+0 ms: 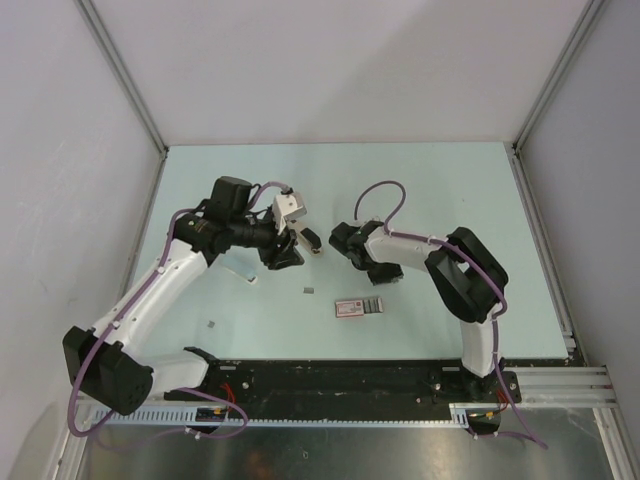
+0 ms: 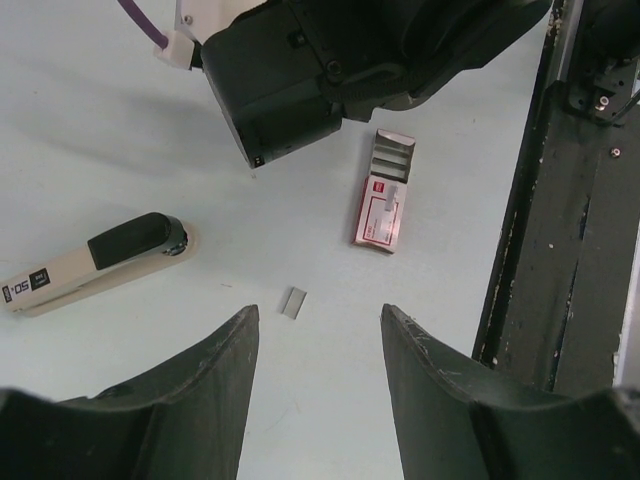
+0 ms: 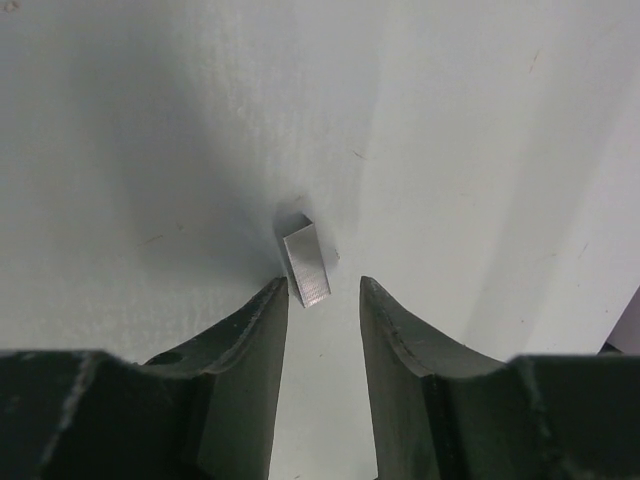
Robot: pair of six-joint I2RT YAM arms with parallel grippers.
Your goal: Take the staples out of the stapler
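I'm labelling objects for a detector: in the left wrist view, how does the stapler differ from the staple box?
The stapler is long and slim, cream with a black top; the box is a flat pinkish-red and white rectangle. The stapler runs off the left edge; the box shows whole, one end open on grey strips. Both lie on the table, ungripped.

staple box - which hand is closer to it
Right. The right hand is just beside the box. The left hand is farther off, close to a loose strip of staples on the table.
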